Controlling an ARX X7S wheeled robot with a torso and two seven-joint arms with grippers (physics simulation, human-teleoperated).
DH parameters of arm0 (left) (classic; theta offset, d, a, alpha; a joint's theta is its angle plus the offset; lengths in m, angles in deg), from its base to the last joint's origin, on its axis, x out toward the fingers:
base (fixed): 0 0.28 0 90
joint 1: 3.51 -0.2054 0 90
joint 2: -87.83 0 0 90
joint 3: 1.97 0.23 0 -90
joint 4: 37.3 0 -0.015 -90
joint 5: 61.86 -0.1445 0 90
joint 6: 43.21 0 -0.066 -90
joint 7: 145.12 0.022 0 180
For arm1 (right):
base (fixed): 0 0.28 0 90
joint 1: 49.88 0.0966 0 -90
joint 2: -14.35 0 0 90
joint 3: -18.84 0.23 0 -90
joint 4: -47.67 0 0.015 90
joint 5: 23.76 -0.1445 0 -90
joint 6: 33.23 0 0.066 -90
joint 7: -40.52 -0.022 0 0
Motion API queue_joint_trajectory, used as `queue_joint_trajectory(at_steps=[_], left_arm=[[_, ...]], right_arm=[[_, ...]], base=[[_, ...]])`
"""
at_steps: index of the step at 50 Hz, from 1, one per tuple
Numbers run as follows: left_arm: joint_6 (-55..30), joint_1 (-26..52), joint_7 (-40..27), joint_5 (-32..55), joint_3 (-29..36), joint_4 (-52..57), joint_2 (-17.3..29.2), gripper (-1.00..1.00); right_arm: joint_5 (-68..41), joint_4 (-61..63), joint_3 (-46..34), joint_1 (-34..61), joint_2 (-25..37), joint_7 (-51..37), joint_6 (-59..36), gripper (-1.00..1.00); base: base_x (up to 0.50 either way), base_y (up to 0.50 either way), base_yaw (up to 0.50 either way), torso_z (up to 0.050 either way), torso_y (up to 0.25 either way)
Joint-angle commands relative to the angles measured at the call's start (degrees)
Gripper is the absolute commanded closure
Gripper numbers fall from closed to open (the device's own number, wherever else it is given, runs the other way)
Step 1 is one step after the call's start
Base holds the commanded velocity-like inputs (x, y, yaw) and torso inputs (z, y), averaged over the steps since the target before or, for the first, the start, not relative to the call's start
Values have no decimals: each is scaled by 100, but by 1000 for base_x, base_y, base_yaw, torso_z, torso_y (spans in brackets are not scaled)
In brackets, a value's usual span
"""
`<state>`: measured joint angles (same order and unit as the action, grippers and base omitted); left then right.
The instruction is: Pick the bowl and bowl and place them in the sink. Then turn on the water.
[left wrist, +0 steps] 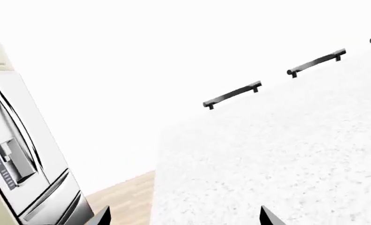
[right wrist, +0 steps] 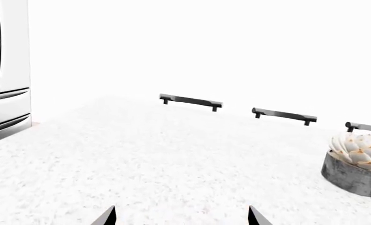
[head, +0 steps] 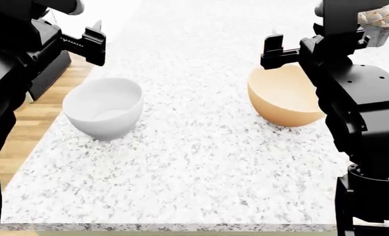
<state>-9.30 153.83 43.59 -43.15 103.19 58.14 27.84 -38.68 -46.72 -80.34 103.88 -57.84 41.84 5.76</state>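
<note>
Glossy white deep round bowl (head: 105, 107) and smooth peach-tan deep round bowl (head: 284, 96), both upright and empty, well apart on the speckled grey-white stone tabletop (head: 194, 167); left claw (head: 96, 43) and right claw (head: 272, 49) spread, holding nothing, above them

- No text, brand, number or sign can be read in any view.
- The refrigerator (left wrist: 22, 154) in the left wrist view has a dispenser panel (left wrist: 3, 167) with small pale marks along its edge; they are too blurred to make out as letters or digits.
</note>
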Motion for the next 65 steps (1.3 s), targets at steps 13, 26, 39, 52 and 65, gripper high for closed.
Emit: queue_joint_trajectory(at_steps=[13,26,39,52,65], left_arm=[[330,251,2180,-359,1963,1346,2101,-100],[722,149,2952,-243,2200,2146,2961,-100],[710,30,3284,161,2108,2511,3227,-100],[696,-230,3321,305,2187,2680,3325,-100],[779,-282,3355,-112,2667,2266,3016,-100]], right_arm=[[-8,-285,-71,-152,68,121,327,-100],[-43,-380,-57,-216,63,147,464,-100],[-70,-331,-97,-191,44,126,394,-100],[-109,-264,-105,-203,57,118,349,-100],[-111,-286,-128,-194,82,105,351,-100]], base=[[0,0,0,0,0],[0,0,0,0,0],[0,0,0,0,0],[0,0,0,0,0],[0,0,0,0,0]])
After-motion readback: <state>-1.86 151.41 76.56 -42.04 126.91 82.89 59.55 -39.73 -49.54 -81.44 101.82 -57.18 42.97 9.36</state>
